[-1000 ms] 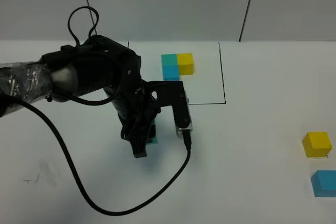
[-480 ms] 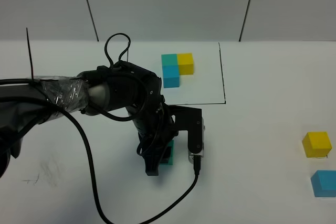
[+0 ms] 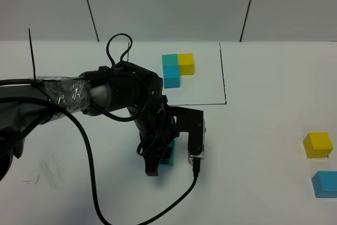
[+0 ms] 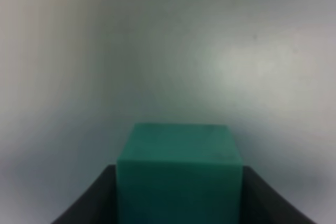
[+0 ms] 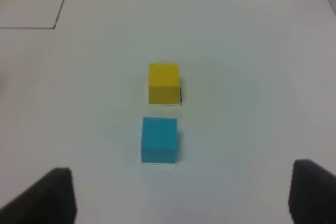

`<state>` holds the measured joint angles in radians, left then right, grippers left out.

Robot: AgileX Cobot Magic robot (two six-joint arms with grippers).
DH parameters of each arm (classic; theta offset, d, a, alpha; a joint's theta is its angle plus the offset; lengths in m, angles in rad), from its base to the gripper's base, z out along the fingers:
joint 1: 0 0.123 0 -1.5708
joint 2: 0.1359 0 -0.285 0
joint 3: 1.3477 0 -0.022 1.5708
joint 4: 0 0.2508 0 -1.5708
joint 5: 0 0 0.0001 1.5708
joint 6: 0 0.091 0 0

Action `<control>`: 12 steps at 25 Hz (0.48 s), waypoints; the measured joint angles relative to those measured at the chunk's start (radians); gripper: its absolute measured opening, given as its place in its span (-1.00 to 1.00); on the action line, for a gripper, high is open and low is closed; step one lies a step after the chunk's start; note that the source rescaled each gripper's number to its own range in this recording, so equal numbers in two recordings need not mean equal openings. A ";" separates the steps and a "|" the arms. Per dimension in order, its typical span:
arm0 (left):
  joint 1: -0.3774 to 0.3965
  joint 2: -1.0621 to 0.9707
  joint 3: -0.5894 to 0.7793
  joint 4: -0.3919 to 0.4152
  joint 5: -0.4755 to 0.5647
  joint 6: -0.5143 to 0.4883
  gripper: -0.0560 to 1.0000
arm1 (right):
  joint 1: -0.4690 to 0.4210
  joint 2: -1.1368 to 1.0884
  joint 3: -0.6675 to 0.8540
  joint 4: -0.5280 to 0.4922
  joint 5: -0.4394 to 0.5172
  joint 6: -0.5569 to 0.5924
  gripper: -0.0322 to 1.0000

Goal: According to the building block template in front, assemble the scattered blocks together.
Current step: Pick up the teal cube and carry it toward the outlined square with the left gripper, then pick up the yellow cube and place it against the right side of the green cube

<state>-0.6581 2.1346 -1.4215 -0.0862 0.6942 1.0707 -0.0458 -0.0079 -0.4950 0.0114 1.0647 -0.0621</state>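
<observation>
The building block template (image 3: 176, 67), an L of teal-green, yellow and sky-blue cubes, sits inside a black drawn outline (image 3: 223, 77) at the back. My left gripper (image 3: 163, 157) is shut on the scattered teal-green cube (image 3: 169, 154), low over the table in front of the outline. In the left wrist view the cube (image 4: 178, 171) sits between both dark fingers (image 4: 89, 205). The scattered yellow cube (image 3: 318, 145) and sky-blue cube (image 3: 324, 184) lie at the far right. The right wrist view shows the yellow cube (image 5: 164, 82) and the blue cube (image 5: 159, 139) ahead of my open right gripper (image 5: 178, 187).
A black cable (image 3: 100, 204) loops from the left arm across the front of the table. The left arm's body (image 3: 110, 93) covers the table left of the template. A corner of the outline (image 5: 55, 26) shows in the right wrist view.
Over the last second my left gripper moved right and toward the front with the teal-green cube in it. In the last half second it barely moved. The right-side cubes have not moved.
</observation>
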 joint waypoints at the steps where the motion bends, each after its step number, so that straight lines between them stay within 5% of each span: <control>1: 0.000 -0.001 0.000 0.000 0.000 -0.005 -0.82 | 0.000 0.000 0.000 0.000 0.000 0.000 0.38; 2: 0.000 -0.002 0.000 0.004 0.000 -0.010 -0.69 | 0.000 0.000 0.000 0.000 0.000 0.000 0.38; 8: 0.000 -0.085 0.000 0.019 0.036 -0.133 0.84 | 0.000 0.000 0.000 0.000 0.000 0.000 0.38; 12: 0.000 -0.229 -0.012 0.068 0.049 -0.276 1.00 | 0.000 0.000 0.000 0.000 0.000 0.000 0.38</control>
<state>-0.6581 1.9060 -1.4339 -0.0181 0.7435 0.7950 -0.0458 -0.0079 -0.4950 0.0114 1.0647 -0.0621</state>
